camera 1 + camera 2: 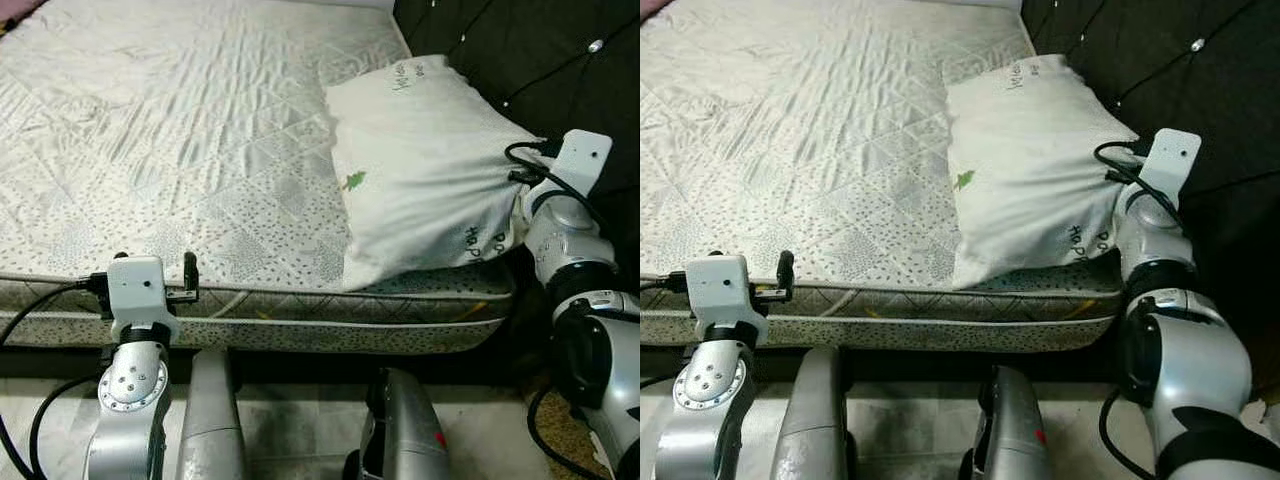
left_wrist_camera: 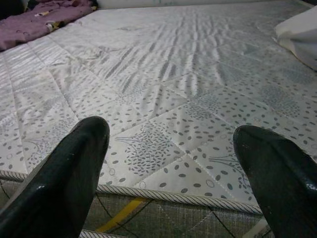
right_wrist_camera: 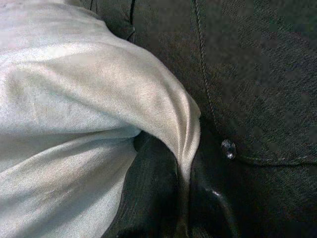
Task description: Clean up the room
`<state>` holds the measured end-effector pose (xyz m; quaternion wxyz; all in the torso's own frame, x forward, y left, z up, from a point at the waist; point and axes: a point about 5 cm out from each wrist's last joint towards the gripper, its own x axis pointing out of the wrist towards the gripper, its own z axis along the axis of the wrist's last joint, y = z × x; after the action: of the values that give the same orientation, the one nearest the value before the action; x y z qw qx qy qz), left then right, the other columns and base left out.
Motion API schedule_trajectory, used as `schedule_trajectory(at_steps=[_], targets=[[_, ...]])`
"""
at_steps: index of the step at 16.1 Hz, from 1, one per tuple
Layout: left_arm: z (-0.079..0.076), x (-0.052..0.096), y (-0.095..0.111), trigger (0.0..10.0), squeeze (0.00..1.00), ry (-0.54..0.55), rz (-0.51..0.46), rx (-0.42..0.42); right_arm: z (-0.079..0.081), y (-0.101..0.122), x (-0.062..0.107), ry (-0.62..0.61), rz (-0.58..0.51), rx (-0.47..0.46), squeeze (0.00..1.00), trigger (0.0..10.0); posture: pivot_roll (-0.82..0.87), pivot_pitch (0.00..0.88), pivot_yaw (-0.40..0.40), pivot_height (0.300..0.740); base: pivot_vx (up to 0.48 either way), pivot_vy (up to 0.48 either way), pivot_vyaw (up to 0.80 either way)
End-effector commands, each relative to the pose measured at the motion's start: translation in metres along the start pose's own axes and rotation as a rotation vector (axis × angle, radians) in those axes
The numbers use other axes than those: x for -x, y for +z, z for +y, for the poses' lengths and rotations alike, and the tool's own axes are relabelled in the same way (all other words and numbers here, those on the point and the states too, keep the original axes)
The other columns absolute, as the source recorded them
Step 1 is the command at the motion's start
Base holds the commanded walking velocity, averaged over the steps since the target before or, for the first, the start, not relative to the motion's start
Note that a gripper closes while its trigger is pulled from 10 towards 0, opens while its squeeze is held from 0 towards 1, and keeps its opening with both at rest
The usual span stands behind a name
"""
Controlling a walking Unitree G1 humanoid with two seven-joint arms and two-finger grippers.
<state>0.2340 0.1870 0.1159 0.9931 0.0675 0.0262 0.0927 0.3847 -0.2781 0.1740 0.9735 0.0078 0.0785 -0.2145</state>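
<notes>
A white pillow with a small green print lies on the right side of the bare quilted mattress, against the dark headboard. My right gripper is at the pillow's near right corner, and a fold of pillow fabric is pinched between its black fingers. At the mattress's near edge on the left, my left gripper is held open, level with the surface, with nothing between its fingers.
The dark tufted headboard rises along the right, close to my right arm. A purple cloth lies bunched at the mattress's far corner. Pale floor and my own legs sit below the bed edge.
</notes>
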Motion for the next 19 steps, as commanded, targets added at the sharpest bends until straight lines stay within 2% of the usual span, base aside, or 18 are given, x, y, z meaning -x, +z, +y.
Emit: schedule_trajectory(at_steps=[1, 3, 5, 8, 9, 10, 11, 12, 13, 15, 17, 19], targets=[[-0.002, 0.000, 0.000, 10.0, 0.00, -0.013, -0.001, 0.000, -0.009, 0.017, 0.000, -0.021, -0.117, 0.024, 0.00, 0.0, 0.19, 0.000, -0.101, 0.547, 0.000, 0.000, 0.00], [0.000, 0.000, -0.001, 10.0, 0.00, -0.015, 0.000, -0.005, 0.004, -0.018, 0.011, 0.060, -0.077, 0.099, 0.00, 0.0, 0.20, 0.000, -0.100, 0.547, 0.000, 0.000, 0.00], [0.002, 0.001, -0.002, 10.0, 0.00, -0.014, 0.006, -0.012, 0.019, -0.057, 0.032, 0.151, -0.017, 0.120, 0.00, 0.0, 0.19, 0.000, -0.098, 0.547, 0.000, 0.000, 0.00], [0.000, 0.001, -0.003, 10.0, 0.00, -0.019, 0.008, -0.016, 0.042, -0.076, 0.057, 0.245, -0.011, 0.061, 0.00, 0.0, 0.18, 0.000, -0.093, 0.547, 0.000, 0.000, 0.00], [0.000, 0.000, -0.002, 10.0, 0.00, -0.026, 0.008, -0.022, 0.057, -0.081, 0.064, 0.300, -0.013, 0.041, 0.00, 0.0, 0.19, 0.000, -0.090, 0.547, 0.000, 0.000, 0.00], [0.001, 0.000, -0.002, 10.0, 0.00, -0.025, 0.007, -0.029, 0.064, -0.075, 0.063, 0.309, -0.025, -0.011, 0.00, 0.0, 0.19, 0.000, -0.090, 0.547, 0.000, 0.000, 0.00], [0.005, 0.000, -0.001, 10.0, 0.00, -0.018, 0.003, -0.037, 0.070, -0.051, 0.054, 0.301, -0.096, -0.085, 0.00, 0.0, 0.20, 0.000, -0.091, 0.547, 0.000, 0.000, 0.00], [0.006, 0.000, -0.001, 10.0, 0.00, -0.016, 0.002, -0.039, 0.070, -0.047, 0.053, 0.301, -0.112, -0.089, 0.00, 0.0, 0.20, 0.000, -0.091, 0.547, 0.000, 0.000, 0.00], [0.006, 0.000, -0.002, 10.0, 0.00, -0.008, 0.005, -0.037, 0.072, -0.032, 0.049, 0.303, -0.154, -0.084, 0.00, 0.0, 0.20, 0.000, -0.097, 0.547, 0.000, 0.000, 0.00], [0.003, 0.001, -0.003, 10.0, 0.00, -0.008, 0.007, -0.033, 0.069, -0.028, 0.044, 0.297, -0.147, -0.063, 0.00, 0.0, 0.20, 0.000, -0.102, 0.547, 0.000, 0.000, 0.00], [0.002, 0.001, -0.002, 10.0, 0.00, -0.008, 0.005, -0.029, 0.054, -0.019, 0.035, 0.229, -0.136, -0.049, 0.00, 0.0, 0.20, 0.000, -0.103, 0.547, 0.000, 0.000, 0.00], [0.004, 0.000, -0.003, 10.0, 0.00, -0.003, 0.007, -0.030, 0.026, 0.009, 0.019, 0.105, -0.176, -0.055, 0.00, 0.0, 0.20, 0.000, -0.098, 0.547, 0.000, 0.000, 0.00]])
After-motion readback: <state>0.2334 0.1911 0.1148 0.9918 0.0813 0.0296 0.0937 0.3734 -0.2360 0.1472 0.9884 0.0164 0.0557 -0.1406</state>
